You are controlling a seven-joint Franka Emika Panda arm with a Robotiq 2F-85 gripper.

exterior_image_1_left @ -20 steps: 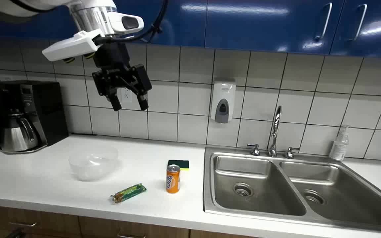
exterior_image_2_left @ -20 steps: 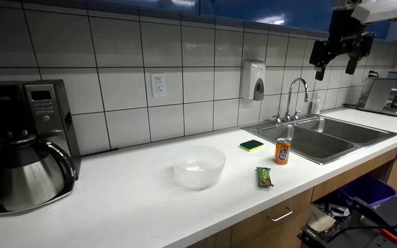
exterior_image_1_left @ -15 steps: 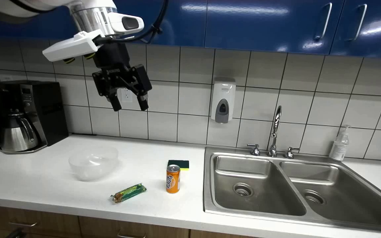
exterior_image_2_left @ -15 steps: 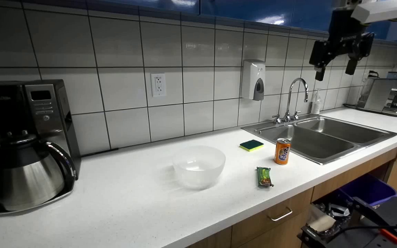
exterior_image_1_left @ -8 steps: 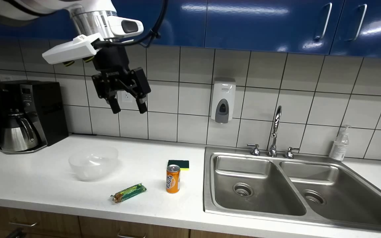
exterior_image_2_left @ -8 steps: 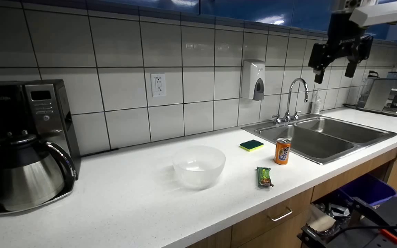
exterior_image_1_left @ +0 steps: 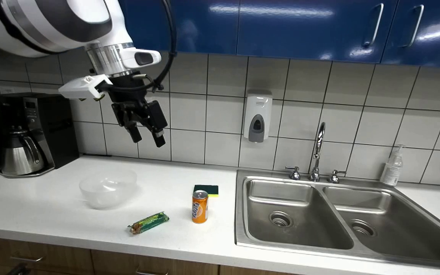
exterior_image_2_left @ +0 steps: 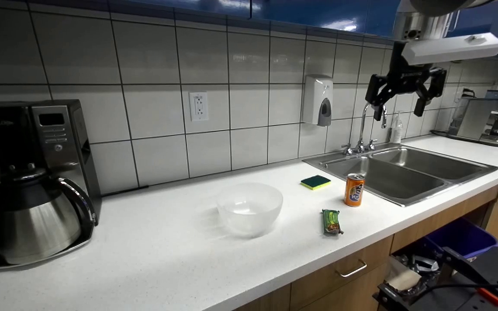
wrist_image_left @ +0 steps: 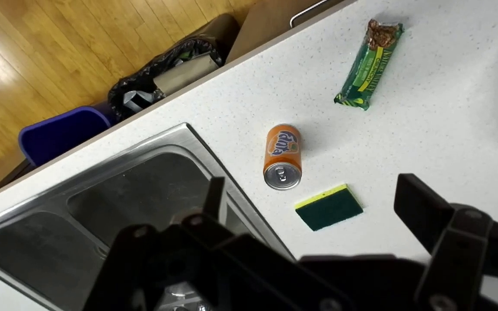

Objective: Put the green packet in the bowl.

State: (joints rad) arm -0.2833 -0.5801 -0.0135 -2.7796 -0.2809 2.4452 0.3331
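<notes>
Green packet [wrist_image_left: 371,67] lies on the white counter [exterior_image_2_left: 145,263] near its front edge, between the bowl [exterior_image_2_left: 251,222] and the upright orange can [exterior_image_1_left: 199,209], apart from both. Sponge [wrist_image_left: 330,211] sits near the can; steel sink [exterior_image_1_left: 241,214] just beside. My gripper [exterior_image_1_left: 147,139] hangs well above the counter, pointing downward, jaws spread apart.

A smooth, speckled counter [exterior_image_2_left: 167,268] bears a frosted, plastic-looking bowl [exterior_image_2_left: 249,222], glossy metal can [wrist_image_left: 282,149], satin steel sink [exterior_image_1_left: 241,210] and, near the front edge, a shiny, crinkled-film green packet [wrist_image_left: 369,65]; glazed tiles [exterior_image_1_left: 225,112] line the back edge.
</notes>
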